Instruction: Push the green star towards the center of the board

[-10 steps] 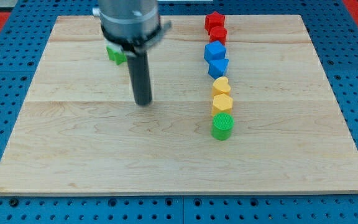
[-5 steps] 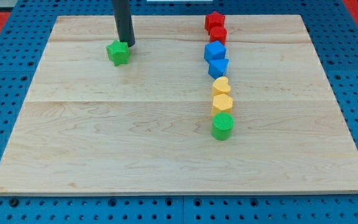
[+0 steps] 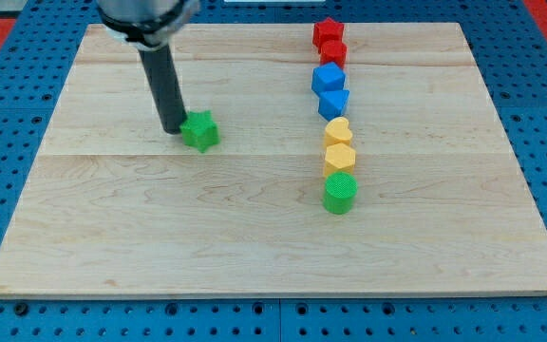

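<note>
The green star (image 3: 200,130) lies on the wooden board (image 3: 160,237), left of the board's middle. My tip (image 3: 173,128) touches the star's left side, at the view's left of it. The dark rod rises from there to the arm's body at the view's top left.
A column of blocks stands right of the middle: a red star (image 3: 327,30), a red block (image 3: 333,52), a blue cube (image 3: 329,77), a blue block (image 3: 333,102), a yellow heart (image 3: 338,130), a yellow hexagon (image 3: 339,157) and a green cylinder (image 3: 339,193).
My tip went from the board's middle to above the star, then round to its left. The green star has slid down and to the right, toward the centre.
</note>
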Controlling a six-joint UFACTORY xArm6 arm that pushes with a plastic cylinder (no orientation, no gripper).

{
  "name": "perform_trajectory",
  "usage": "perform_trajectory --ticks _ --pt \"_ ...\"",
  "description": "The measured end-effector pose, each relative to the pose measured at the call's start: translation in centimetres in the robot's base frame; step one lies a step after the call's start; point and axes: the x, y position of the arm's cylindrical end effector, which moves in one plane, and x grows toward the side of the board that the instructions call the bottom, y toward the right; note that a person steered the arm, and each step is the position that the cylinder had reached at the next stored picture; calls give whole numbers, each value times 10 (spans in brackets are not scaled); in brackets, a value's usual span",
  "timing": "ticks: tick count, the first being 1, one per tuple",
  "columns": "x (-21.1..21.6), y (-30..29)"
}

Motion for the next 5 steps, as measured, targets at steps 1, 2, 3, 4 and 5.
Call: perform_trajectory --ticks 1,2,3,4,5 --pt "-9 7" --pt "-39 13" --pt "-29 29" --pt "-4 31" --pt "20 37"
